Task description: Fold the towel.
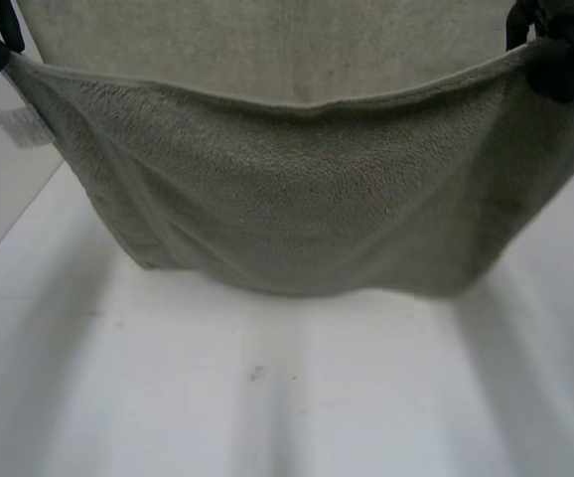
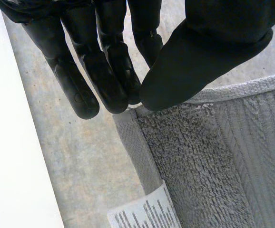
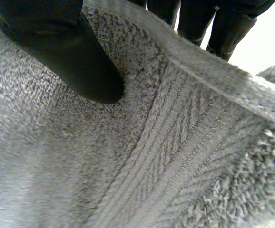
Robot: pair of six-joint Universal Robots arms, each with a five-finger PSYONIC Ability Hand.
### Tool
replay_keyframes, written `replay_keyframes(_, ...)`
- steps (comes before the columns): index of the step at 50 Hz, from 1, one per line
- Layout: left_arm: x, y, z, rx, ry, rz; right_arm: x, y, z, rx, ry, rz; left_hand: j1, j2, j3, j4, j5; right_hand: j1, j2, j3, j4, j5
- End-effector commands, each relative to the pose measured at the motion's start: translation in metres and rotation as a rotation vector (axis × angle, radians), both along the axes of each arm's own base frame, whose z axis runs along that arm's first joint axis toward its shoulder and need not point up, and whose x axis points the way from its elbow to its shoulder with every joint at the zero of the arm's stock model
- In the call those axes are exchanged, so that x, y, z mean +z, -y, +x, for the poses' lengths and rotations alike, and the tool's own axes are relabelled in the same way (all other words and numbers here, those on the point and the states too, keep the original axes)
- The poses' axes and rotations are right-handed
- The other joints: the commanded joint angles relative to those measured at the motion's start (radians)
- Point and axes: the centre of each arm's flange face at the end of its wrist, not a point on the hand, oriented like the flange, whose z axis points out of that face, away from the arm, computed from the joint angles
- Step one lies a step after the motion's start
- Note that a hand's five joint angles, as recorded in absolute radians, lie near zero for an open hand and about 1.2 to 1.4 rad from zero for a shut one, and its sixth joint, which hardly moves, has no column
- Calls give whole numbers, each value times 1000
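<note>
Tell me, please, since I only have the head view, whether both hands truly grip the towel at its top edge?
Observer: The left hand does. Its wrist view shows the thumb and fingers pinching the towel right at its hemmed corner.
Operator: Thank you. And the right one?
Observer: The right hand has its thumb pressed on the pile side and its fingers behind the hemmed edge, so it pinches too, beside a woven band.
</note>
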Motion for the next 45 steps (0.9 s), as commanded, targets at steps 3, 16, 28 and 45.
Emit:
replay_keyframes(3, -59, 31, -3, 4, 52, 262, -45, 19, 4, 11, -186, 144, 205, 177, 178, 179, 187, 4, 182, 182, 179, 186)
replay_keyframes(16, -125, 105, -37, -48, 99, 383, -141, 88, 36, 0, -322, 252, 205, 177, 178, 179, 187, 4, 182, 182, 179, 186)
replay_keyframes(28, -98, 120, -74, -126, 23, 269, -129, 105, 50, -61, -222, 74, 205, 177, 178, 179, 187, 4, 182, 182, 179, 186)
replay_keyframes(45, -170, 53, -117, -339, 47, 376, -128, 43, 39, -11, -211, 100, -914, -941, -940, -939, -931, 4, 182, 182, 179, 186)
